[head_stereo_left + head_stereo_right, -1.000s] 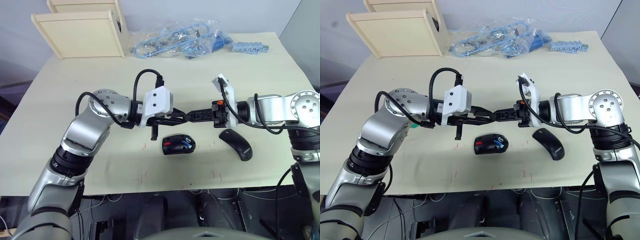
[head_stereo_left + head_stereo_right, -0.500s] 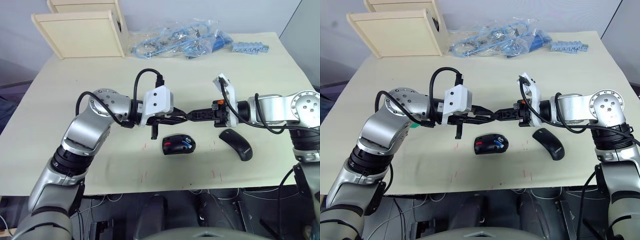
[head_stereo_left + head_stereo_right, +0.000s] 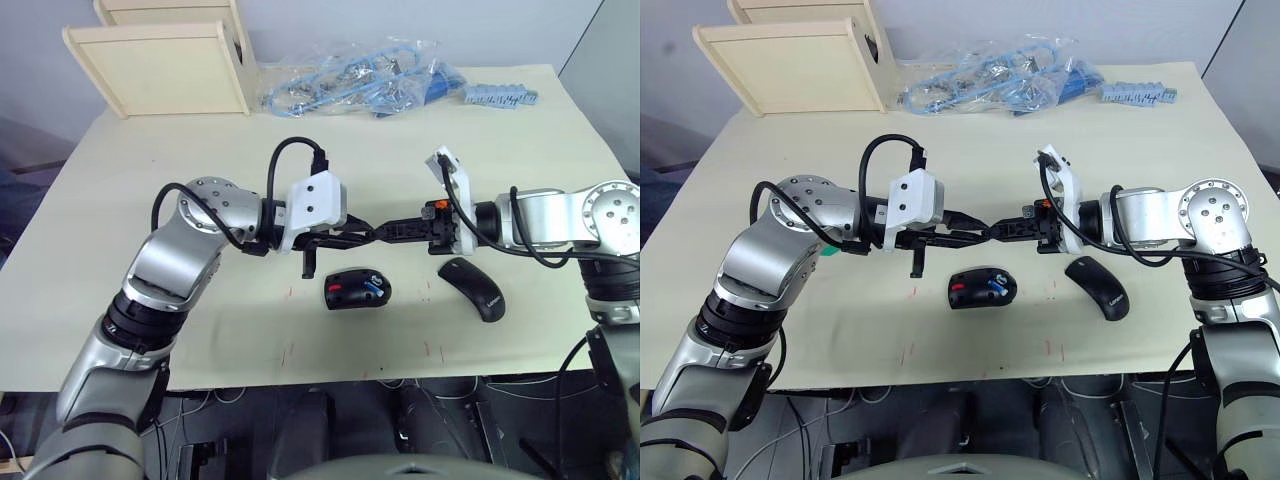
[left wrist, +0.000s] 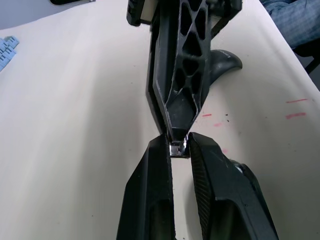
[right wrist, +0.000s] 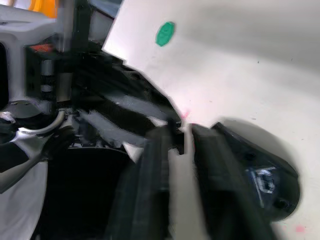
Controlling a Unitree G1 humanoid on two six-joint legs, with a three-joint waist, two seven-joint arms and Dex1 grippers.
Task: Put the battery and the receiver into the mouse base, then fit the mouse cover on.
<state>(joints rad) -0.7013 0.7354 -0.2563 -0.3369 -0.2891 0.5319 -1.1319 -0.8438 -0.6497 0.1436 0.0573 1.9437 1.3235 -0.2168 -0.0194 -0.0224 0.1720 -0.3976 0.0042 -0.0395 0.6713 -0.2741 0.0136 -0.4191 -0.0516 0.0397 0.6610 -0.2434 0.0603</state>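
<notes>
Your two claws meet tip to tip above the cream bench (image 3: 120,200), just behind the black oval mouse base with red parts inside (image 3: 357,290). The tiny dark-grey rectangular receiver (image 4: 178,149) sits between them: your left claw (image 4: 178,150) is narrowed onto it from both sides, and your right claw (image 3: 384,231) is still closing on its other end with fingers nearly together. The slim blue battery (image 3: 374,288) already lies in the base's hollow. The smooth glossy black mouse cover (image 3: 473,288) rests on the bench to the right of the base, apart from it, below your right forearm. A small green round disc (image 5: 165,33) lies on the bench nearby.
</notes>
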